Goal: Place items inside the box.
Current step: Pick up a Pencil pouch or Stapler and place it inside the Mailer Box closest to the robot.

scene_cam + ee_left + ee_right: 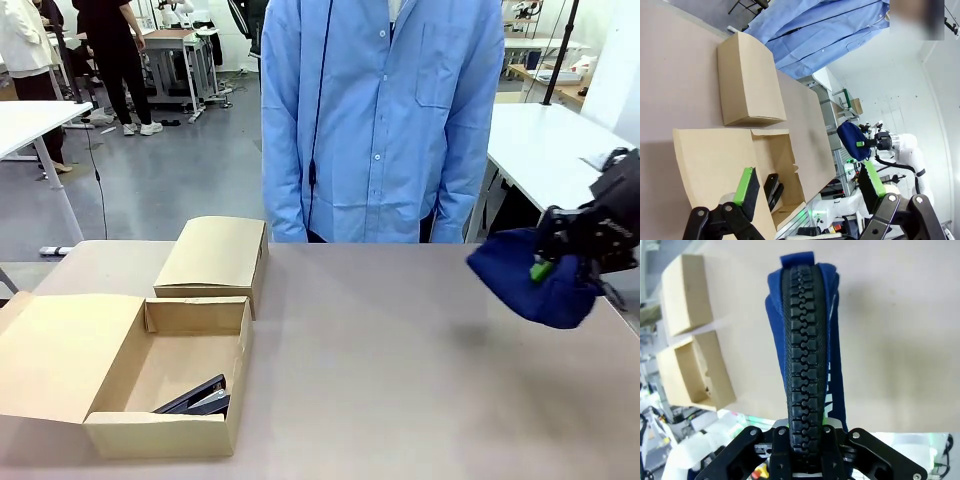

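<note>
The right end effector (802, 434) is clamped on the zip edge of the navy blue zip pouch (805, 335), its green pads pressed against the fabric. The pouch (530, 285) hangs in the air above the table's (400, 360) right side. Pinching it by the stiff zip seam probably keeps the soft body from slipping and lifts it clear for carrying. The left end effector (809, 185) has its fingers wide apart and holds nothing, held off to the side of the open box (715, 165). That box (160, 435) lies well apart from the pouch, at the table's near left, with its flap folded out and a black stapler (195, 397) already lying inside. A second cardboard box (212, 255), shut, touches its far side. The table is plain and brownish. A person (380, 120) in a blue shirt stands at its far edge, and behind them is a workshop with a grey floor (170, 190) and white tables (545, 140).
</note>
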Tool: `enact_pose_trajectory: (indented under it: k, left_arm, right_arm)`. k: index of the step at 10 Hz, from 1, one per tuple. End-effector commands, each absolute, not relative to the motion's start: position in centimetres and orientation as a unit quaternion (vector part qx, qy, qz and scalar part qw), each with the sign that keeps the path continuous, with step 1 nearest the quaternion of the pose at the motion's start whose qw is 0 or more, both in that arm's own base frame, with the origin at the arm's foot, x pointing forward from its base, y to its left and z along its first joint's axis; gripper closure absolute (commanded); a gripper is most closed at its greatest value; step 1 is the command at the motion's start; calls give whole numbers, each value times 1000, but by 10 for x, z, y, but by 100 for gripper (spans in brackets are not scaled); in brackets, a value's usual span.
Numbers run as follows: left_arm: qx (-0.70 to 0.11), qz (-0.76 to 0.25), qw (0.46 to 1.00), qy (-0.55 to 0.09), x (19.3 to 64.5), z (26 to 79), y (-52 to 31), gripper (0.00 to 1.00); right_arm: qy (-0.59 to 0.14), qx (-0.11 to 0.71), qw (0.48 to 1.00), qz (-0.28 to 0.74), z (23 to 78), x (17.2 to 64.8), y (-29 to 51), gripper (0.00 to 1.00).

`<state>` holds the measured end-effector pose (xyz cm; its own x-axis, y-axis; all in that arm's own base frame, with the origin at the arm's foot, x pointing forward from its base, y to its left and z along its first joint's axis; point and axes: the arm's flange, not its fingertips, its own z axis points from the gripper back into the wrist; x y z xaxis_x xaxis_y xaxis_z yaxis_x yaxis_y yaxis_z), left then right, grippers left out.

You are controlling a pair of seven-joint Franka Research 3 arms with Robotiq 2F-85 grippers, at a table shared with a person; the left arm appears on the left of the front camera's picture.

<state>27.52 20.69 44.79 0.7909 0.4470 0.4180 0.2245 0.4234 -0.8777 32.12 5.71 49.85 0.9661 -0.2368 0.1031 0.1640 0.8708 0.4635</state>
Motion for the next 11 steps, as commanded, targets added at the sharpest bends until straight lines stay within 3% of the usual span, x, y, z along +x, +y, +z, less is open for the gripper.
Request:
enact_pose_trajectory:
  k: [1, 3, 7, 8, 9, 11]
  left_arm:
    - [-538, 65, 774, -328, 274, 447, 203, 0]
    - [-538, 65, 774, -328, 274, 447, 203, 0]
    - [-538, 65, 774, -328, 274, 447, 203, 0]
    - [-538, 65, 774, -328, 274, 447, 203, 0]
    - [-538, 65, 774, -328, 274, 447, 203, 0]
    - [-538, 65, 774, -328, 274, 447, 203, 0]
  right_arm:
    - [-38, 339, 926, -161, 508, 315, 146, 93]
    - [26, 352, 913, -207, 524, 282, 242, 93]
    - [-18, 386, 900, -201, 508, 250, 403, 93]
    - [4, 374, 908, -187, 495, 256, 422, 93]
    - [13, 371, 910, -184, 521, 221, 375, 93]
    - [13, 371, 910, -184, 521, 221, 375, 93]
